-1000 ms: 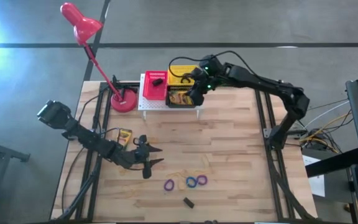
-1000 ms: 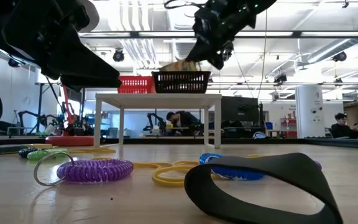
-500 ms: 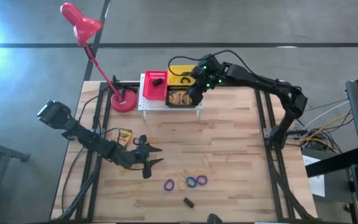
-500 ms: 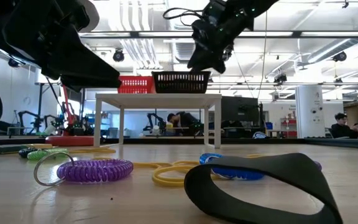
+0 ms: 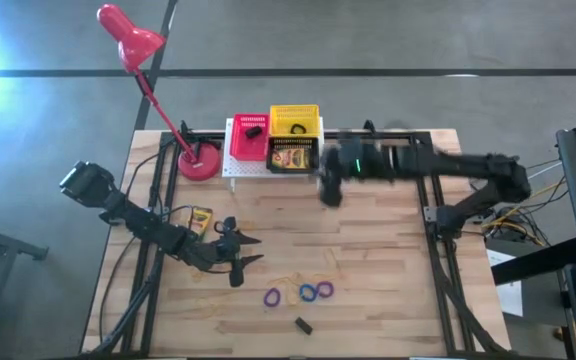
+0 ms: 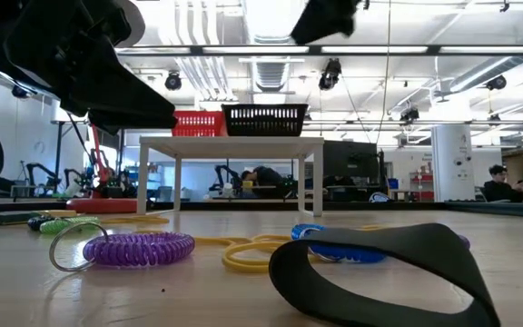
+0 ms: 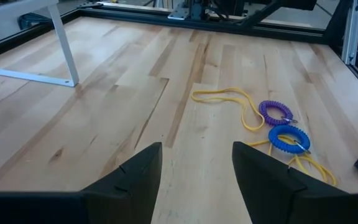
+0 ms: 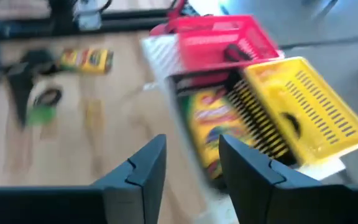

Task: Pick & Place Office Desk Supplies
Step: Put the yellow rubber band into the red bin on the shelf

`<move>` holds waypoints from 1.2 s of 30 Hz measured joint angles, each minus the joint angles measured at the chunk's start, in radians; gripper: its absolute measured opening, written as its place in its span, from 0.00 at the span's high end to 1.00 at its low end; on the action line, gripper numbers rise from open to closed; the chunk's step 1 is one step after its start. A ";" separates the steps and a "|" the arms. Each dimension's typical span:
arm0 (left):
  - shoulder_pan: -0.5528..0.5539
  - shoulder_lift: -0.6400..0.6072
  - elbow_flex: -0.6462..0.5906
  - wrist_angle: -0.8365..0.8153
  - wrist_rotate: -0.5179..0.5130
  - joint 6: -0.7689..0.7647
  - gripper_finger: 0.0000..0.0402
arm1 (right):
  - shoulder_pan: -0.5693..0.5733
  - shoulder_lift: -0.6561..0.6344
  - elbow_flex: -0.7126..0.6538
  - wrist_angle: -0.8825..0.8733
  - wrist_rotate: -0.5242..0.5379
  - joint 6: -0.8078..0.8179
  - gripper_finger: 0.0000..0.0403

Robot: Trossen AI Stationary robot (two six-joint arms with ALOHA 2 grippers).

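A yellow-and-green crayon box lies in the black basket on the white rack. Another crayon box lies flat on the table. My right gripper hangs open over the table just near of the rack, with nothing between its fingers. My left gripper waits open and low at the table's left. Purple and blue coil loops, yellow rubber bands, and a black loop lie near the front edge.
A red basket and a yellow basket stand on the rack beside the black one. The red desk lamp's base sits left of the rack. A green loop lies at the table's left. Bare wood lies on the right half.
My right gripper has opened and let go of the crayon box, which has dropped into the black basket. It has then risen and swung toward the table's near edge, away from the rack.
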 joint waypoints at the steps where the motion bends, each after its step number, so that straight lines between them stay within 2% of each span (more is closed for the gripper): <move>1: 0.000 0.000 0.000 0.000 0.000 0.000 0.50 | 0.065 -0.015 -0.042 0.009 0.064 0.013 0.66; 3: 0.000 0.000 0.000 0.000 0.000 0.000 0.50 | 0.193 -0.038 -0.141 0.048 0.165 0.075 0.68; 5: 0.000 0.000 0.000 0.000 0.000 -0.001 0.50 | 0.307 -0.043 -0.256 0.106 0.217 0.175 0.69; 10: 0.000 0.000 0.000 0.000 0.000 -0.001 0.50 | 0.548 -0.003 -0.523 0.309 0.226 0.404 0.68; 13: 0.000 0.000 0.000 -0.001 0.000 0.000 0.50 | 0.632 0.052 -0.650 0.431 0.253 0.552 0.67; 17: 0.008 0.000 0.000 -0.001 0.000 0.008 0.50 | 0.646 0.123 -0.754 0.610 0.258 0.691 0.64; 19: 0.014 0.000 0.000 -0.001 0.000 0.011 0.50 | 0.635 0.163 -0.783 0.689 0.233 0.645 0.61; 22: 0.022 0.000 0.000 -0.001 0.000 0.011 0.50 | 0.620 0.215 -0.788 0.779 0.196 0.471 0.56; 26: 0.025 0.000 0.000 -0.001 0.000 0.011 0.50 | 0.567 0.281 -0.760 0.793 0.008 0.240 0.53; 33: 0.026 0.000 0.000 -0.008 0.000 0.010 0.50 | 0.445 0.353 -0.701 0.783 -0.258 0.056 0.57; 36: 0.026 0.000 0.000 -0.008 0.000 0.001 0.50 | 0.425 0.351 -0.674 0.710 -0.305 0.029 0.62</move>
